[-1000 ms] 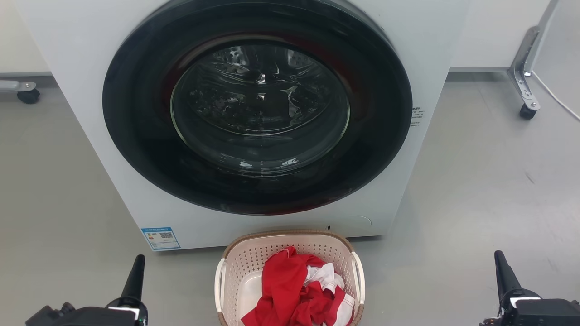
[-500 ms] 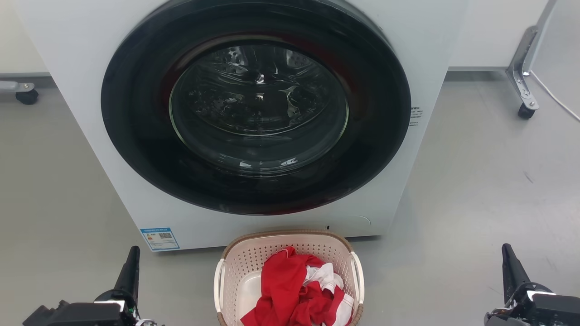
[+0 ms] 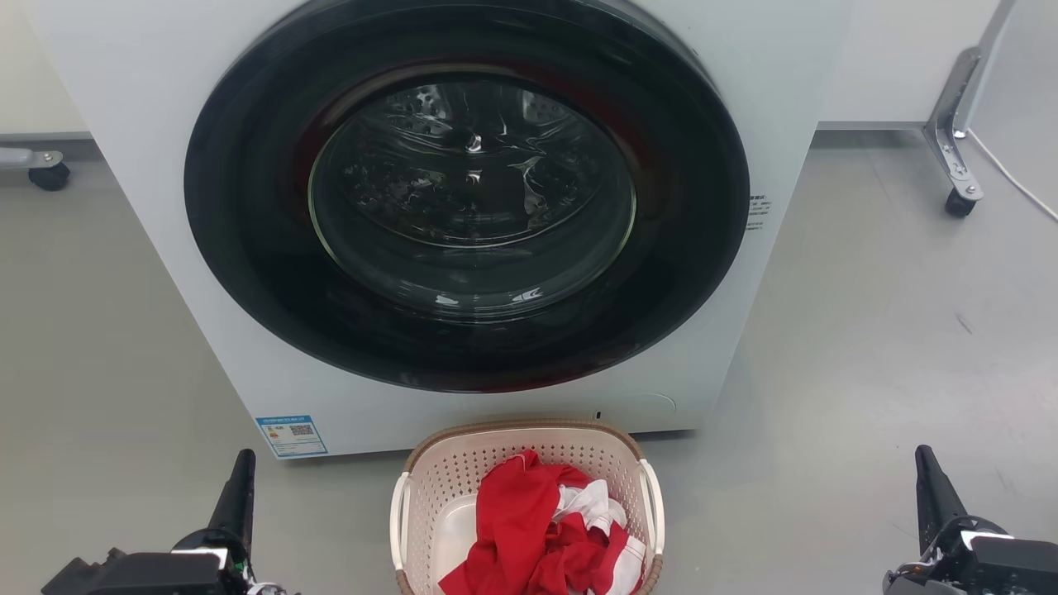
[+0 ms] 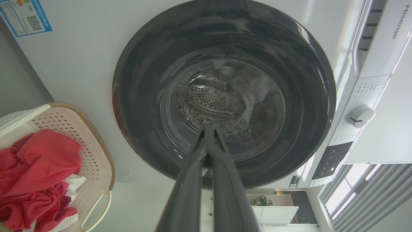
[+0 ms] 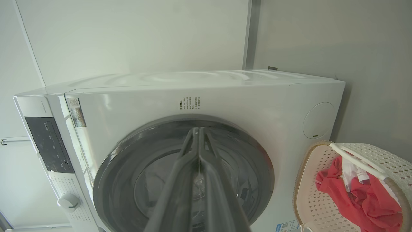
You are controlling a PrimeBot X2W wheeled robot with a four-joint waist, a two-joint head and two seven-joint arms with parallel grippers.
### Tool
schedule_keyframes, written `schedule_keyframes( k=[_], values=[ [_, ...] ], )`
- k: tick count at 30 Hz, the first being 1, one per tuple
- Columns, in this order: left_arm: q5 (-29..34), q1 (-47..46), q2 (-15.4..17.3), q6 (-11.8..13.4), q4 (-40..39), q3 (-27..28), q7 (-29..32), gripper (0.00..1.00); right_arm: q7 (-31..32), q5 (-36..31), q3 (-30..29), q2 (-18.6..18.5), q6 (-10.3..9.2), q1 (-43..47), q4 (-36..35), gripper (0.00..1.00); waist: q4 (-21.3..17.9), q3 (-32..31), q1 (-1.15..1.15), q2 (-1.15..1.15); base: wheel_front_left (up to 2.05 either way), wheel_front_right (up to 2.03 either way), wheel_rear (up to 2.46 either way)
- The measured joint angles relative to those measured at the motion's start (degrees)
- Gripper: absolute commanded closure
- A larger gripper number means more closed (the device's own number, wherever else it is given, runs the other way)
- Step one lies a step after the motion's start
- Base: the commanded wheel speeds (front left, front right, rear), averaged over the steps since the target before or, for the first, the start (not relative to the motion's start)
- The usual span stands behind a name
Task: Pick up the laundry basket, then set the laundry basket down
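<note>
The laundry basket (image 3: 463,471) is cream with perforated walls, a brown woven rim and white side handles. It stands on the floor at the bottom centre of the head view, just in front of the washing machine, holding red and white clothes (image 3: 537,529). My left gripper (image 3: 241,469) is well to the basket's left, shut and empty. My right gripper (image 3: 927,467) is far to its right, also shut and empty. The basket (image 4: 96,151) shows at the left edge of the left wrist view, and the basket (image 5: 309,193) shows at the right edge of the right wrist view.
A white front-loading washing machine (image 3: 793,124) with a round dark door (image 3: 471,190), closed, rises right behind the basket. Grey floor (image 3: 868,347) lies on both sides. A castor leg (image 3: 959,190) stands at the far right, another castor (image 3: 50,173) at the far left.
Between one second ago and half a second ago both grippers moved slightly up and outward, away from the basket. They have held still since. The basket has not moved.
</note>
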Motion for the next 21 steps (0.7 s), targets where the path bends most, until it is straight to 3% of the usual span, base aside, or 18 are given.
schedule_keyframes(
  k=[21],
  values=[
    [0.00, 0.00, 0.00, 0.00, 0.02, 0.00, 0.00, 1.00, 0.00, 0.01, 0.01, 0.00, 0.00, 0.00, 0.00, 1.00, 0.00, 0.00, 0.00, 0.00, 0.00, 0.00, 0.00]
  ],
)
